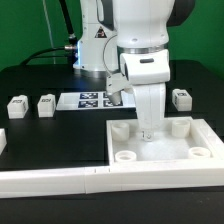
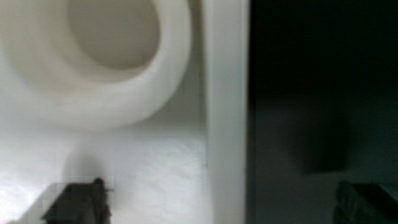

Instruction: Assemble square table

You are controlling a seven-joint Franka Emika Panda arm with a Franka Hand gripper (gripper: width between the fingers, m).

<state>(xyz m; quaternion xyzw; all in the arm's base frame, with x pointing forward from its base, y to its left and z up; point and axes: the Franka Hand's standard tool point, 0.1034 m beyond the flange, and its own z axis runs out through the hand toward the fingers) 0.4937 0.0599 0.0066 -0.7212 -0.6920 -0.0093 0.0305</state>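
A white robot arm reaches straight down over the table top [image 1: 160, 142], a large square slab of smooth white plastic lying flat on a black work table [image 1: 50, 140]. The gripper [image 1: 148, 128] hangs just above the slab, between its two back corner sockets.

In the wrist camera's close view, the gripper [image 2: 222, 200] shows two dark fingertips [image 2: 80, 202] spread wide. Only bare white plastic, the slab's edge and black table lie between them, so they hold nothing. A round socket [image 2: 107, 50], a raised ring around a shadowed hollow, sits beside that edge.

The slab is tucked against one end of a long white L-shaped rail [image 1: 60, 182], probably so it stays braced while legs are pressed in. All four sockets look empty.

Small blocky white leg posts [image 1: 46, 103] with black-and-white tags stand beyond the slab's back edge, apart from it, likely kept clear for easy picking. A flat marker board [image 1: 90, 100] lies there too.
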